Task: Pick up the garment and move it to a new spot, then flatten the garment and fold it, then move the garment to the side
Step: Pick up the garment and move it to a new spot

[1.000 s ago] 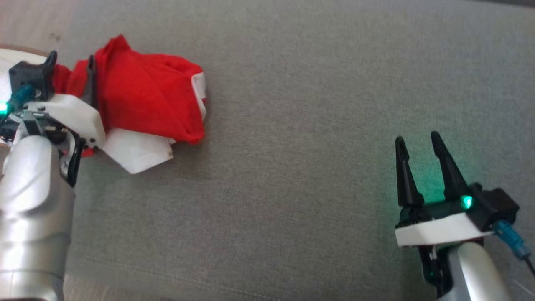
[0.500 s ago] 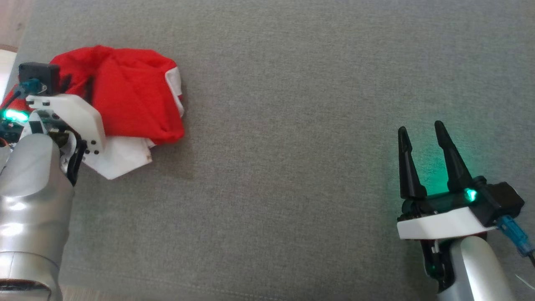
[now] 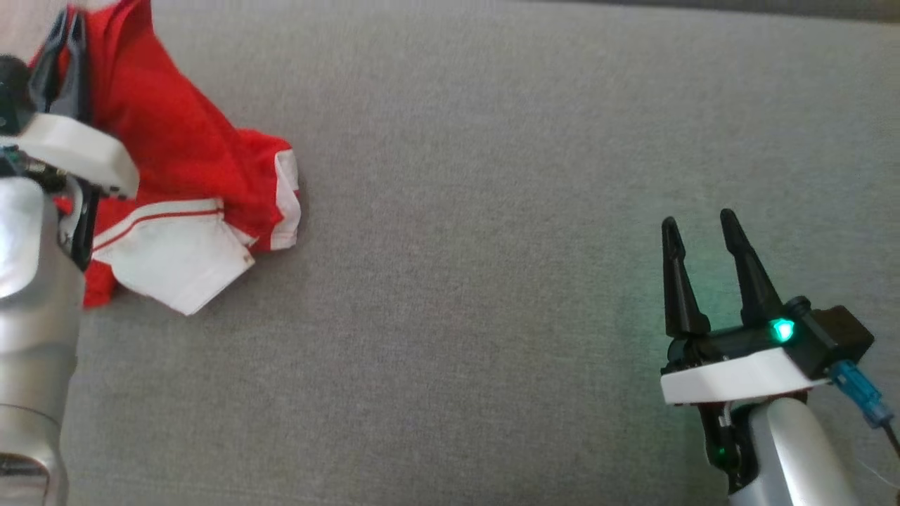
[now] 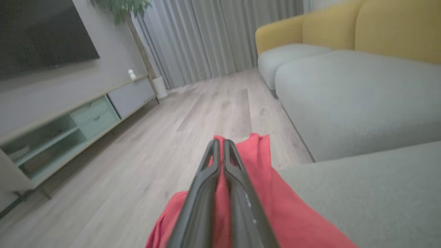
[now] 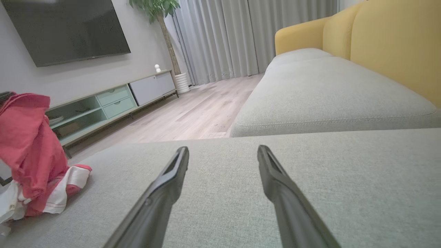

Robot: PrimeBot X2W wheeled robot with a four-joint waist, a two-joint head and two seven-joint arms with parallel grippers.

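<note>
The garment (image 3: 176,176) is red with white panels and trim, at the far left of the grey sofa seat. My left gripper (image 3: 63,35) is shut on its red cloth and holds one part raised, while the white lower part lies on the seat. In the left wrist view the gripper (image 4: 220,144) has its fingers pressed together with the red garment (image 4: 268,199) between and beneath them. The right wrist view shows the garment (image 5: 31,151) hanging up at its left edge. My right gripper (image 3: 696,228) is open above the seat at the lower right, its fingers (image 5: 172,172) spread with nothing between them.
The grey seat cushion (image 3: 478,246) stretches wide between the two grippers. Its left edge drops to a wooden floor (image 4: 137,155). A yellow-backed sofa section (image 5: 379,38) lies ahead, with a low TV cabinet (image 5: 113,103) and a potted plant (image 5: 158,10) across the room.
My left gripper closed on the red cloth and lifted it up and back, stretching the crumpled garment out. The head camera shifted a little. The right gripper stayed open and still.
</note>
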